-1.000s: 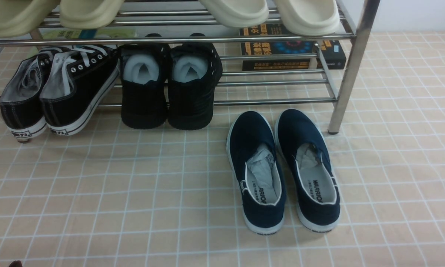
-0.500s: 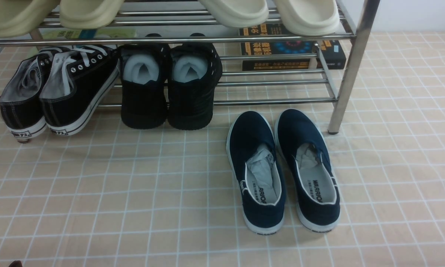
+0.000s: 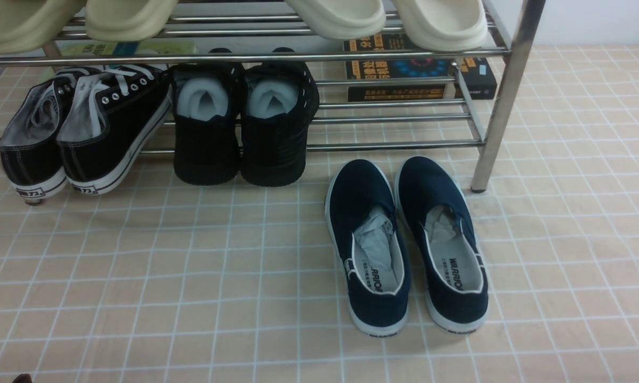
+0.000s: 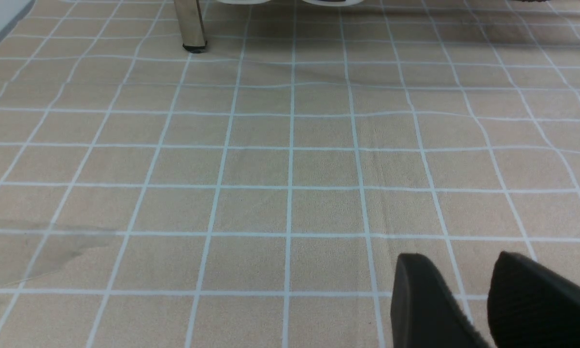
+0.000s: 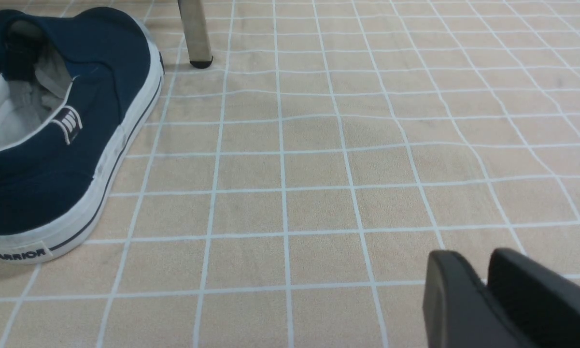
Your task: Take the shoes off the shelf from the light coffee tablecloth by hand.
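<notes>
Nearest the camera, the light coffee tablecloth [image 3: 138,298] fills the lower half of the front view, its white grid slightly wavy. In the left wrist view the left gripper [image 4: 468,295] shows two dark fingers above bare cloth with a clear strip of cloth visible between them: it is apart and grips nothing. In the right wrist view the right gripper [image 5: 483,290] shows two dark fingers with only a thin gap between them; nothing sits between them, and whether they are fully closed cannot be told.

Right of center in the front view lie the two navy shoes [image 3: 404,244], side by side on the cloth, heels toward the camera, toes pointing at the rack. Each has a white sole, a grey insole printed WARRIOR and crumpled paper inside. They are off the shelf [image 3: 500,106], just in front of its lower right bar and close to its right front leg.

Farther back, on the lower tier, stand two all-black shoes [image 3: 242,122] stuffed with white paper at center, and two black lace-up sneakers [image 3: 80,133] at the left edge, heels overhanging the front bar. Behind the bars at upper right lies one dark book [image 3: 420,72]. Along the top edge, on the upper tier, four pale slippers [image 3: 340,16] show their heels.
</notes>
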Motion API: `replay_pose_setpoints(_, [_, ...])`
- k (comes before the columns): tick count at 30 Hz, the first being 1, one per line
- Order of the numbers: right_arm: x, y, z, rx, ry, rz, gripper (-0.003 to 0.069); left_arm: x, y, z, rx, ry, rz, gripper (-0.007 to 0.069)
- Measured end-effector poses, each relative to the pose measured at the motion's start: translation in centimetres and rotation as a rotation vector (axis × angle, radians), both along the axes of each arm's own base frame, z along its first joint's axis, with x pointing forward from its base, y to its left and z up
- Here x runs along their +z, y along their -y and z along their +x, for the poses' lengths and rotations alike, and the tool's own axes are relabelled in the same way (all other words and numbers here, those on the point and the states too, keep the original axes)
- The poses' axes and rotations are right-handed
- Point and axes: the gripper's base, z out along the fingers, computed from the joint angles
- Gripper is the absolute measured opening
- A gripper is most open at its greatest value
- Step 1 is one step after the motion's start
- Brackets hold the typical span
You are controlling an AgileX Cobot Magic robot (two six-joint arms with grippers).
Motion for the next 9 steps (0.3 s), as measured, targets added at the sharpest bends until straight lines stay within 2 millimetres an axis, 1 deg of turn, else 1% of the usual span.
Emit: replay_pose_setpoints(9, [0.0, 0.0, 0.0, 0.0, 0.0, 0.0, 0.0147, 0.0, 0.0, 0.0, 0.0, 0.0, 0.0, 0.0242])
